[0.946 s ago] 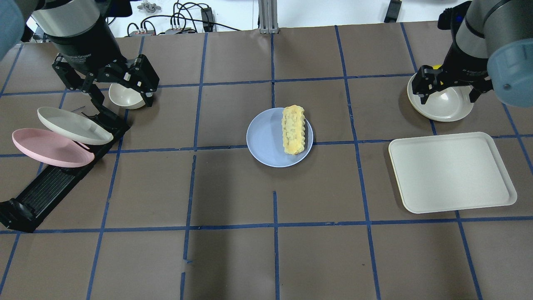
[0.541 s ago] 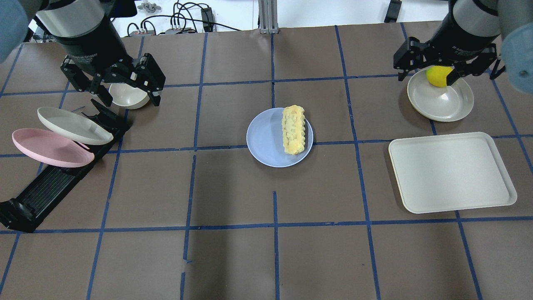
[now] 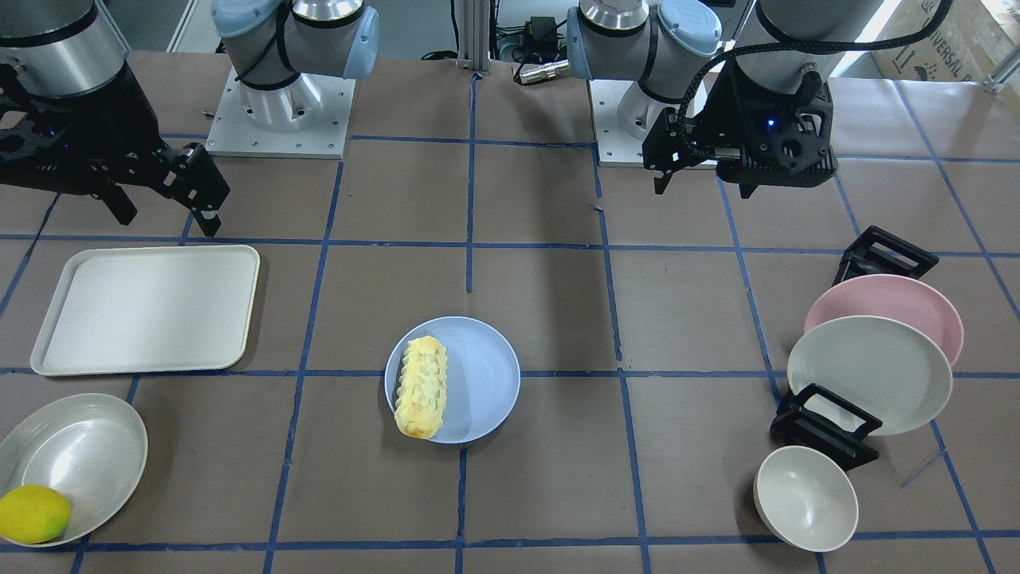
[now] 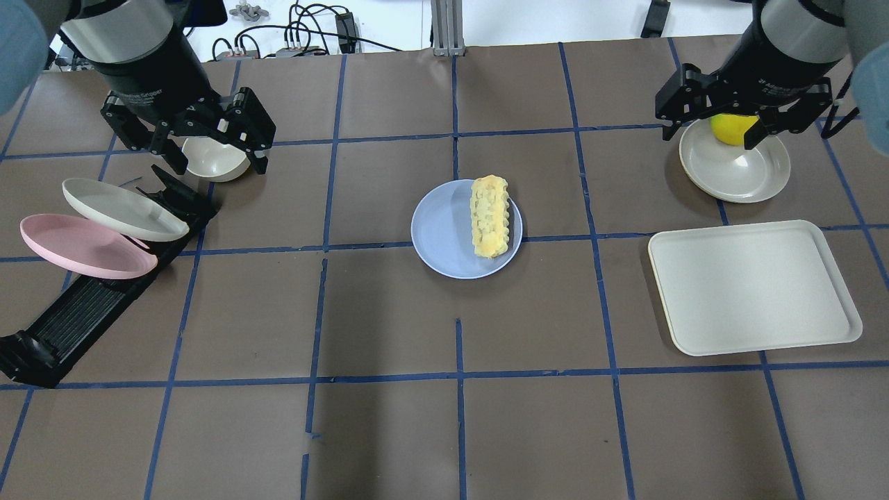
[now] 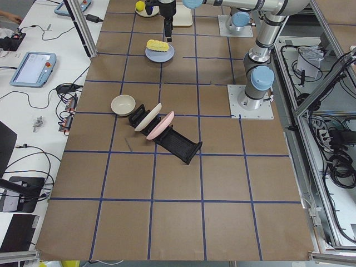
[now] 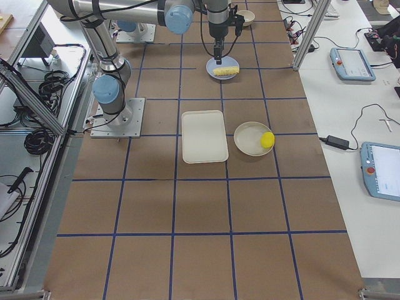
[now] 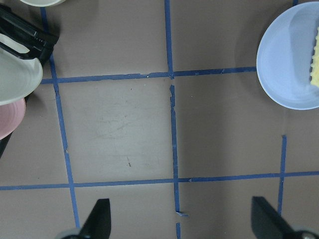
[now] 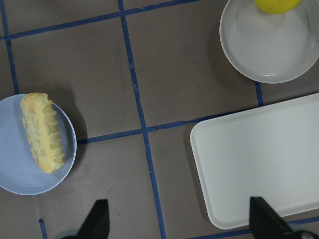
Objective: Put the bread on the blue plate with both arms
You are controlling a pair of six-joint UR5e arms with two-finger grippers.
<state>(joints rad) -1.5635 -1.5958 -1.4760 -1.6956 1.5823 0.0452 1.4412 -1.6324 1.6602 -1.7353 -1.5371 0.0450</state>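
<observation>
The bread (image 4: 490, 215) lies along the right side of the blue plate (image 4: 444, 236) at the table's middle; it also shows in the front view (image 3: 421, 387) on the plate (image 3: 482, 375). My left gripper (image 4: 217, 158) hangs open and empty above bare table, between the rack and the plate. My right gripper (image 4: 712, 135) hangs open and empty high above the table by the tray, far right. The left wrist view shows its open fingers (image 7: 99, 219) and the plate's edge (image 7: 286, 64). The right wrist view shows the bread (image 8: 42, 132) on the plate (image 8: 20, 174).
A lemon (image 4: 733, 128) lies in a cream dish (image 4: 736, 173) at back right. A cream tray (image 4: 753, 288) sits in front of it. At left, a black rack (image 4: 83, 316) holds a pink plate (image 4: 83, 246) and a cream plate (image 4: 121, 208); a small bowl (image 4: 212, 161) stands behind.
My right gripper has risen and shifted, so the lemon shows again. My left gripper has barely moved. The bread and plate have not moved.
</observation>
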